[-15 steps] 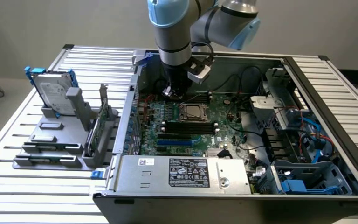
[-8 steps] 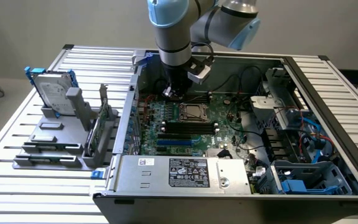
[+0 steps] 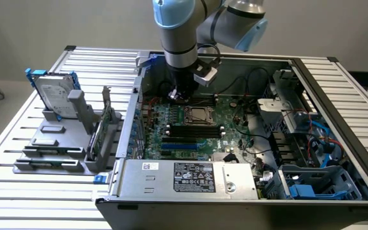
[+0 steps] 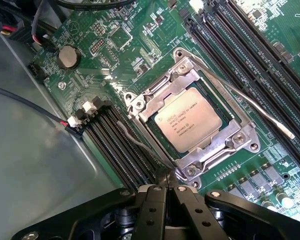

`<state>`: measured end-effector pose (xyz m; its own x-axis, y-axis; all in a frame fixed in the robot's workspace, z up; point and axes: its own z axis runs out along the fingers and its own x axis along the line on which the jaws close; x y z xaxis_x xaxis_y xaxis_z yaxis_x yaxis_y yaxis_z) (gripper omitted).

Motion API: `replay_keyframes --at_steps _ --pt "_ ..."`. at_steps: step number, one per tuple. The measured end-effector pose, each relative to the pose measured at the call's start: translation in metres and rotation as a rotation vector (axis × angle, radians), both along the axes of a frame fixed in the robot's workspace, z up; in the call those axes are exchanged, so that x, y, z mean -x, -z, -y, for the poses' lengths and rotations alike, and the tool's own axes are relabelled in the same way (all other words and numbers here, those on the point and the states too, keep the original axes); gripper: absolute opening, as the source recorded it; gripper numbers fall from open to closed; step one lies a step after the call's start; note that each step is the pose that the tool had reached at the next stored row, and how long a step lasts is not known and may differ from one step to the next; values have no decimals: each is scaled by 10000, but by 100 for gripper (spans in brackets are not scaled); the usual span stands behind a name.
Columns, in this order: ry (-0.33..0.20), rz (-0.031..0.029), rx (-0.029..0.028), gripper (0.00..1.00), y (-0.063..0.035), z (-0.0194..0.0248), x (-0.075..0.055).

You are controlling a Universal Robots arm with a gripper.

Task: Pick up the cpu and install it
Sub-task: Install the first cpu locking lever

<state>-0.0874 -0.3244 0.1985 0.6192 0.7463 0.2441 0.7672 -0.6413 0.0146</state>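
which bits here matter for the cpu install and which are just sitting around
For the job:
cpu, sitting in its socket
gripper, shut, close by the socket

Lying about:
hard drive
power supply
coin battery

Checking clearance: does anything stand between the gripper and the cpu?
Nothing visible covers the cpu; it sits inside the metal socket frame, which rims its edges. The shut gripper hangs beside it.
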Motion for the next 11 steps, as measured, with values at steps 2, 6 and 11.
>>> replay_keyframes --at_steps 2,6,11 --pt "0 5 5 11 3 -1 -7" --pt "0 14 13 11 10 -3 -22" --pt "0 20 16 11 18 -5 -46"
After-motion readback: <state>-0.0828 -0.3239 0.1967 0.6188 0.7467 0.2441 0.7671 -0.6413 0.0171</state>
